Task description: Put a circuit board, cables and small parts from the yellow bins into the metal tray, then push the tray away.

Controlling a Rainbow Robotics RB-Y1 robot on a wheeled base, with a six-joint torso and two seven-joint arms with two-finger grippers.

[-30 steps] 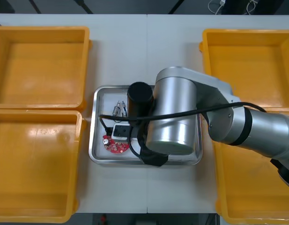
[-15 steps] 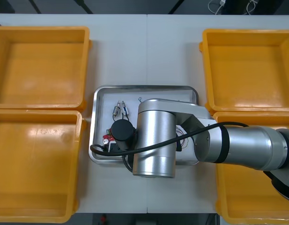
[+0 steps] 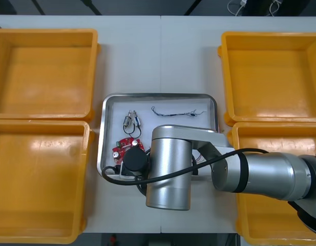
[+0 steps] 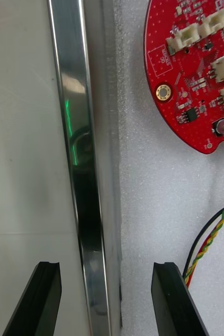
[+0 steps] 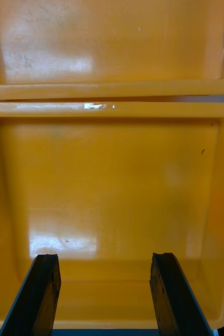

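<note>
Metal tray (image 4: 72, 105) rim runs between the right gripper's (image 4: 106, 268) 2 spread fingers; left gripper (image 5: 105, 260) hangs released over a yellow bin (image 5: 112, 173).

The table (image 3: 160, 56) is pale grey-white. The bins (image 3: 45, 72) at the left and right of the front frame are plain glossy yellow; in the left wrist view the bin (image 5: 112, 184) looks orange. The tray (image 3: 158, 95) has a shiny silver rim and a white, finely grained inside. The board (image 4: 195, 79) is red, speckled with pale dots, with white connectors, black chips and a gold-ringed hole. One cable (image 4: 216, 231) is twisted green and yellow; the black cable (image 4: 198, 241) beside it is plain. The parts (image 3: 131, 120) are silvery. The right arm (image 3: 170, 169) is silver with black bands. The right gripper (image 4: 105, 299) and left gripper (image 5: 105, 294) are black.
</note>
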